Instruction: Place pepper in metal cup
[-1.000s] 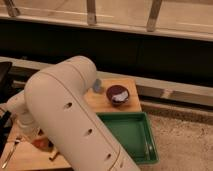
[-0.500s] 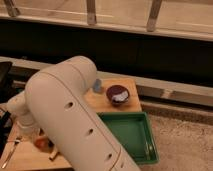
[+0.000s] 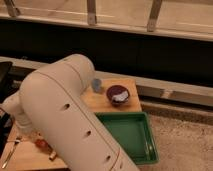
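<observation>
My view is mostly filled by the white arm (image 3: 65,115), which rises from the bottom edge and bends down to the left. At the near left a fork (image 3: 10,153) lies on the wooden tabletop (image 3: 100,102). Just right of it I see the red-orange pepper (image 3: 42,144) on the wood, partly hidden by the arm. The pincer (image 3: 31,134) sits right above it. It stands partly open, but I cannot tell whether it holds anything. To the right is a green tray (image 3: 127,135). Behind that is a red bowl (image 3: 118,94), with a grey-blue cup (image 3: 96,85) beside it.
</observation>
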Tool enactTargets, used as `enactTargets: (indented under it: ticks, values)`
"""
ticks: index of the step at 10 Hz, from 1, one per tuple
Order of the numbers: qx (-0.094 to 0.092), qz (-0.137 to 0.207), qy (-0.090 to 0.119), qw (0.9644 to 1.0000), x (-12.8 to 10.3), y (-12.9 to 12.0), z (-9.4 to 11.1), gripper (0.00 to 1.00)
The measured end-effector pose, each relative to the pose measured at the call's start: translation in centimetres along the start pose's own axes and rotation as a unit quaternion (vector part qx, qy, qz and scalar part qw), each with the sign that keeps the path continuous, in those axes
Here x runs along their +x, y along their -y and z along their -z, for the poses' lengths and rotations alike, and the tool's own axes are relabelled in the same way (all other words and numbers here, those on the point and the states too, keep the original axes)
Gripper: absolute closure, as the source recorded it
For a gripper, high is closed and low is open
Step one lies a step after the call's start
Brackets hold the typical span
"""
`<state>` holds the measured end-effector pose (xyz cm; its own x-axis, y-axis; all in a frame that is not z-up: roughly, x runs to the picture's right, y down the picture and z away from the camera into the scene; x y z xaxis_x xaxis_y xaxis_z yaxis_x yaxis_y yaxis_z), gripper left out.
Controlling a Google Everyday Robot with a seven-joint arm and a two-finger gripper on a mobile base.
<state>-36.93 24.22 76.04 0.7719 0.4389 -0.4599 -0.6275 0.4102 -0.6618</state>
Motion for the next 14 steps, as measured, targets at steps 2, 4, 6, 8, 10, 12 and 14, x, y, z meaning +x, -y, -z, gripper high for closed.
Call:
enactTargets:
  ticks: [2,4,6,8,10,12,14]
  values:
    - [0.021,-0.016,0.019,0.9995,0.2,1.3,2.6,0.97]
    - [0.031,-0.028,0.033,0.9986,0.1,2.6,4.0,1.0]
    - [0.021,-0.037,0.036,0.9985,0.2,3.0,3.7,0.86]
    - [0.01,-0.034,0.033,0.9988,0.5,2.2,3.1,0.69]
    - [-0.006,-0.03,0.029,0.9991,0.8,1.1,2.2,0.48]
    - [-0.02,-0.026,0.021,0.9993,0.9,0.4,1.1,0.28]
    - [-0.022,-0.025,0.007,0.9994,1.1,0.0,0.2,0.21]
